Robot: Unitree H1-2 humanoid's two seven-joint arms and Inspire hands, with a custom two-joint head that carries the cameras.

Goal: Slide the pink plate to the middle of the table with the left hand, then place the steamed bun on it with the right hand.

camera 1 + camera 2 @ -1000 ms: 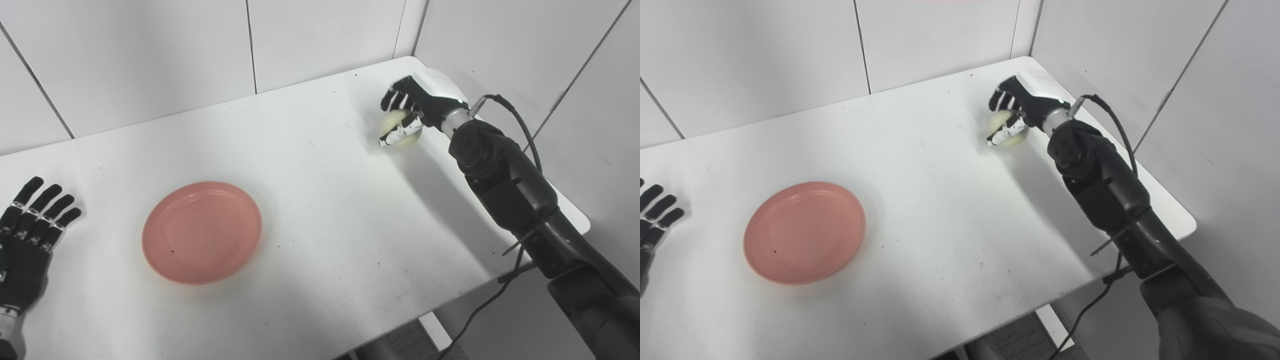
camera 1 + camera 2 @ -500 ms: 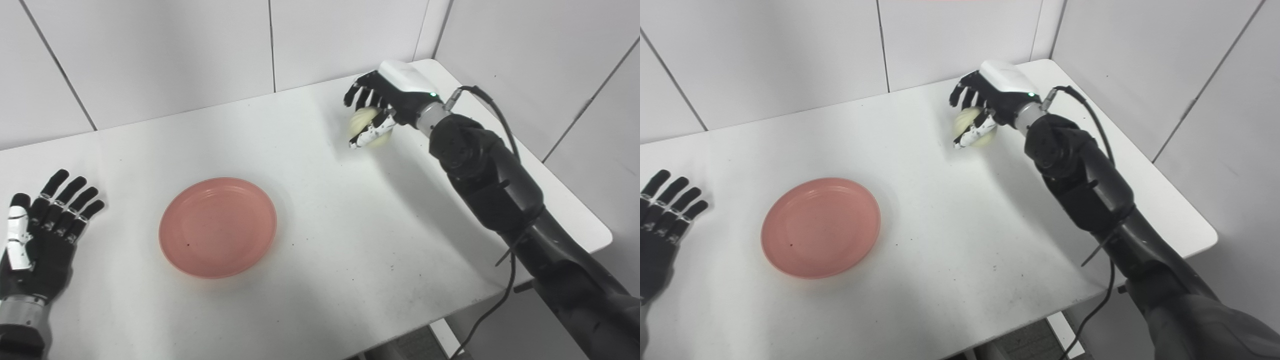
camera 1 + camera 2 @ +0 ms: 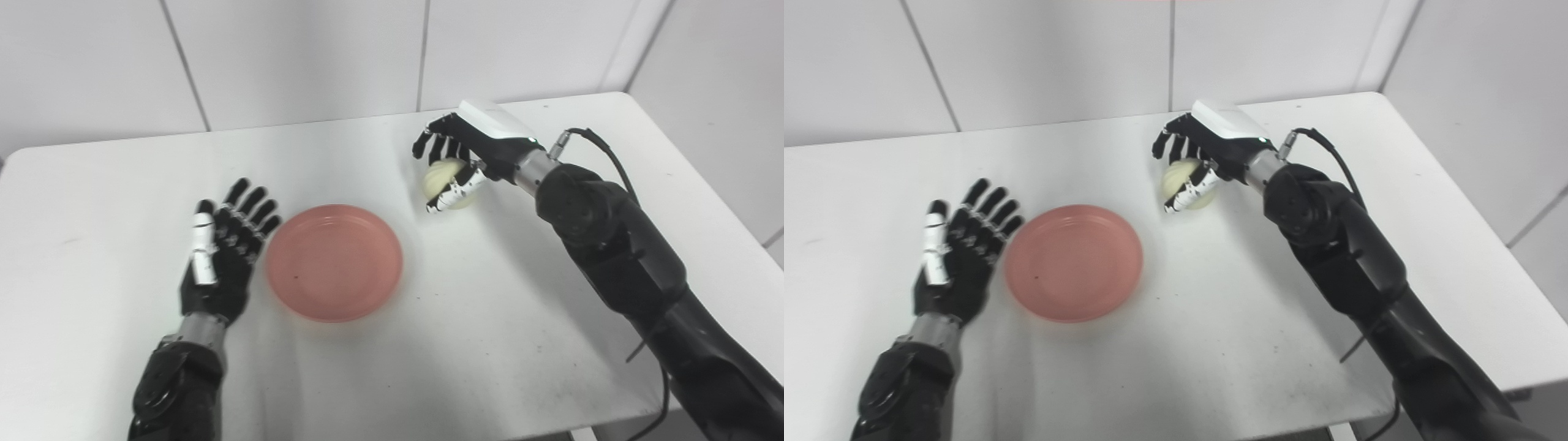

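1. A white table is seen from above; both black arms come in over its near edge.
2. The left robot hand is held just left of the pink plate, palm toward the camera, fingers spread apart and pointing to the far side; nothing is gripped. Whether the plate rim is touched cannot be told.
3. The pink plate is laid flat on the table, about mid-width and a little left of centre, and nothing is carried on it.
4. Dark specks are scattered over the table surface near the plate.
5. Farther back and to the right, the right robot hand is clamped on the steamed bun, fingers curled over its top and the thumb pressed against its near side.
6. The steamed bun, pale yellow and round, is held off the plate, just beyond and right of the plate's far edge; whether the table is touched by it cannot be told.
7. A black cable is looped from the right wrist.
8. A white tiled wall is set behind the table.
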